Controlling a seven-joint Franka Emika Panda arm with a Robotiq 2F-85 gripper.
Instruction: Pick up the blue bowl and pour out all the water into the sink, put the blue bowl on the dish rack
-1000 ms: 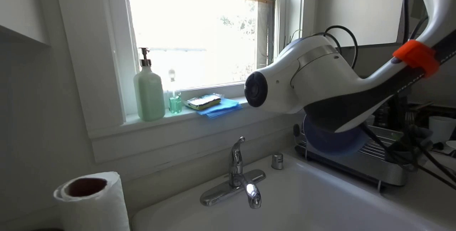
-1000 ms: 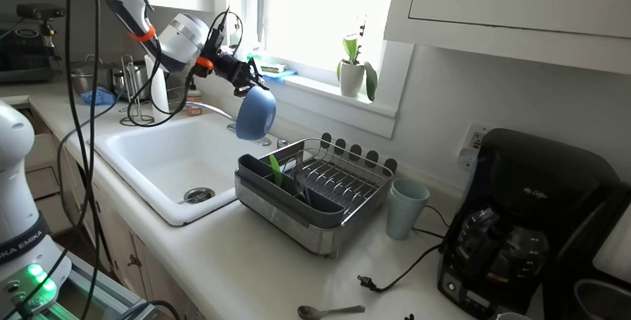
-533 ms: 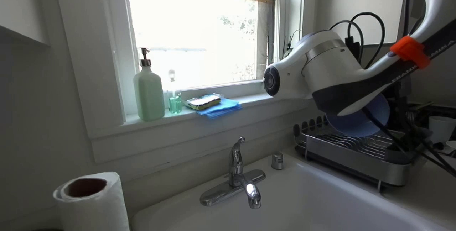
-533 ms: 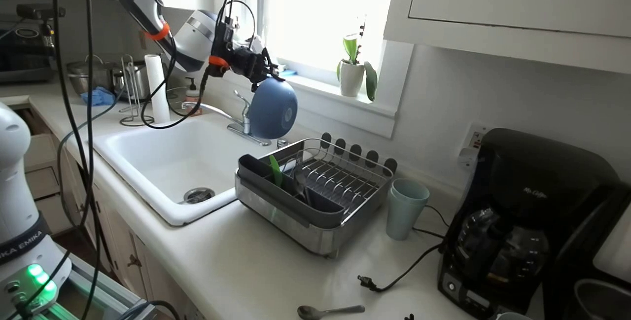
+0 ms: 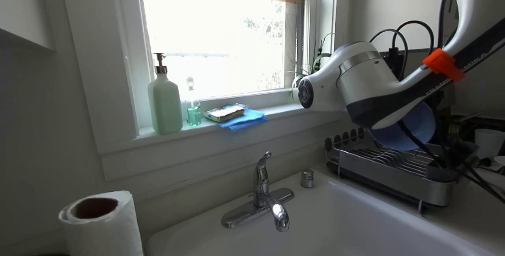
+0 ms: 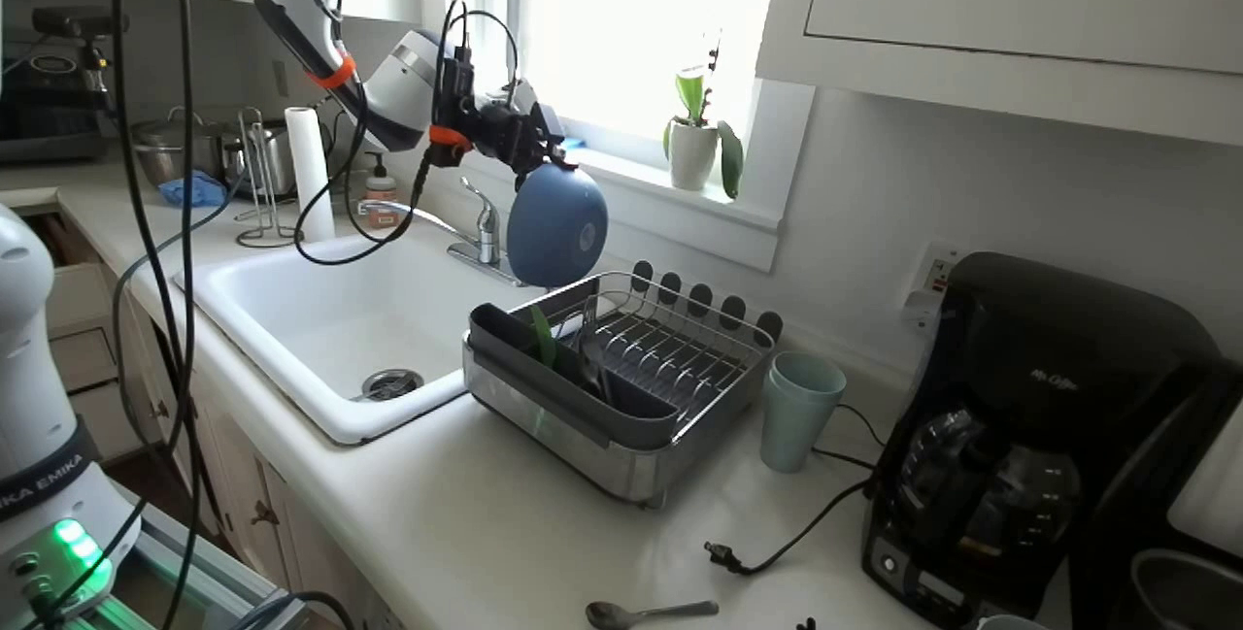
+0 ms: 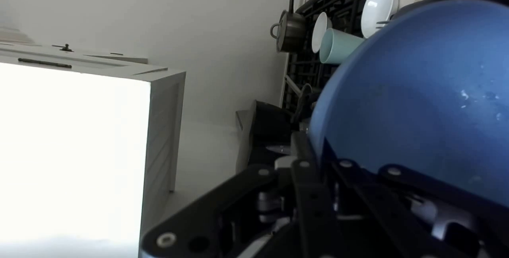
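Tool [image 7: 315, 149] grips the blue bowl [image 6: 556, 228]
Its fingers [image 7: 302, 148], nearly together, pinch the rim [image 7: 322, 111]; the bowl hangs tilted, higher than the dish rack [image 6: 563, 441].

The plain, round blue bowl [image 6: 555, 222] hangs in the air, held by its upper rim and tipped well over on its side; its base [image 6: 587, 237] shows in an exterior view, and pale specks dot its surface in the wrist view. Lower down and near it, the dish rack [image 6: 554, 436], a silver-grey metal tray with curved wires, stands level just beside the sink [image 6: 330, 319], a large white basin with rounded corners.
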